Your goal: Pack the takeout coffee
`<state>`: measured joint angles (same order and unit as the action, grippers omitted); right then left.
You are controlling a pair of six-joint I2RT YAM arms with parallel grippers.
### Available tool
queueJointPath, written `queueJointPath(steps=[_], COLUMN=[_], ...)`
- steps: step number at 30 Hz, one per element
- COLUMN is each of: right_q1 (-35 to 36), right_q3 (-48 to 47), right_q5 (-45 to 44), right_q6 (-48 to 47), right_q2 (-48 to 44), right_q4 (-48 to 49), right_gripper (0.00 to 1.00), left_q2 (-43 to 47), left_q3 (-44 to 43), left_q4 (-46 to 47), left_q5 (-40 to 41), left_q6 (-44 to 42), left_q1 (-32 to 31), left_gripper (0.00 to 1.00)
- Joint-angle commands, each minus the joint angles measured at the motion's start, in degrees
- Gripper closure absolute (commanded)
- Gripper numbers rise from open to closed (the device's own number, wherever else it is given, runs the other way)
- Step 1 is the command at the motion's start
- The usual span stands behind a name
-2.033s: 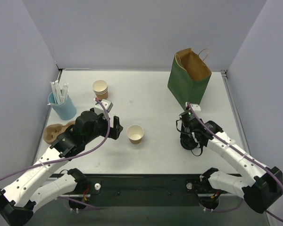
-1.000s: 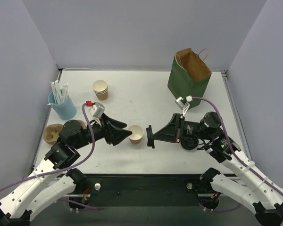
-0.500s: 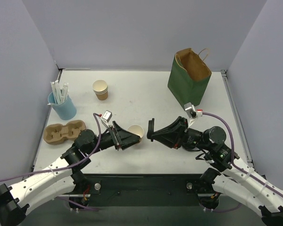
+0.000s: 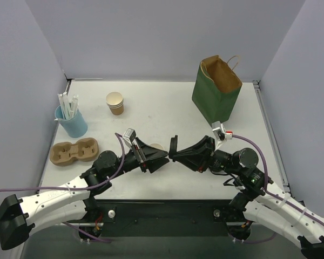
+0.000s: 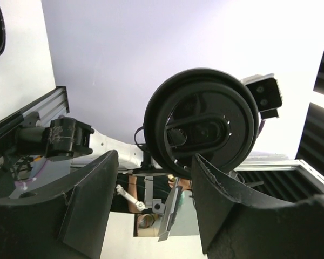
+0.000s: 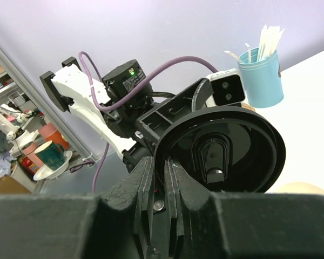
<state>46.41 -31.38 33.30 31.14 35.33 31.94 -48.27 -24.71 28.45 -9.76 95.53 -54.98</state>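
Lavender walls (image 4: 151, 38) close in a white surface (image 4: 167, 108), and from the overhead camera I have both arms reaching toward each other near its middle. At the back right stands the green bag (image 4: 216, 94), upright with its mouth open. On the left side are a blue holder (image 4: 73, 123) full of white sticks, a moulded cup carrier (image 4: 74, 151) just in front of it, and a stack of tan cups (image 4: 115, 102) further back.

The coffee is in two parts. The coffee cup (image 4: 156, 146) stands lidless on the surface at the centre, well away from the bag and mostly hidden behind my left jaws. The black lid (image 5: 200, 129) is off it, held up on edge just to the cup's right.

My right jaws are pinched almost closed on the rim of that lid; the right wrist camera shows its edge clamped between them. My left jaws stand wide apart, and the left wrist camera shows nothing between them, only the lid's face beyond. From above I cannot tell whether the left jaws touch the cup or merely sit beside it.
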Motion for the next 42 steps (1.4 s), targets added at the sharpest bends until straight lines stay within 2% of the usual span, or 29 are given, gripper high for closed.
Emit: queueJointPath(steps=[1,6,14,19,22,25,30,35,39,42], right_q1=[1.13,1.84,2.37,2.72,2.89,3.07,3.51,3.86,4.04,4.04], right_q3=[0.17,0.53,1.14,1.67,2.11,2.37,2.81,2.99,3.51,3.86], right_q5=[-0.08,-0.51,-1.31,-1.39,-1.39,-1.31,-1.31,-1.22,-1.22,-1.22], right_q6=[-3.10,-3.89,-4.50,-4.68,-4.77,-5.29,-5.03,-4.94,-5.03,-5.03], right_q2=[-1.23,-1.23,-1.41,-1.49,-1.67,-1.76,-1.23,-1.32,-1.67,-1.67], right_q4=[5.59,5.15,4.88,4.62,4.62,4.53,5.40,5.41,5.41,4.88], right_gripper=[0.92,0.93,0.93,0.93,0.93,0.93,0.93,0.93,0.93,0.92], left_q2=[-0.16,-1.91,-2.62,-1.74,-1.48,-1.30,-1.65,-2.44,-2.27,-2.00], left_q3=[-0.69,-3.15,-2.28,-0.52,0.63,0.89,0.98,1.95,1.94,2.03], left_q4=[7.32,7.32,5.39,6.18,6.88,7.32,8.11,11.62,11.28,11.54], left_q5=[3.43,2.21,5.01,7.12,7.83,7.91,8.53,8.35,8.53,8.79], left_q6=[3.17,3.18,5.02,7.30,8.97,9.85,11.08,13.02,13.28,13.28], left_q1=[-0.30,-0.74,-4.96,-5.22,-5.14,-5.22,-5.22,-5.22,-5.22,-5.22], left_gripper=[0.34,0.35,0.48,0.57,0.58,0.53,0.55,0.71,0.77,0.87])
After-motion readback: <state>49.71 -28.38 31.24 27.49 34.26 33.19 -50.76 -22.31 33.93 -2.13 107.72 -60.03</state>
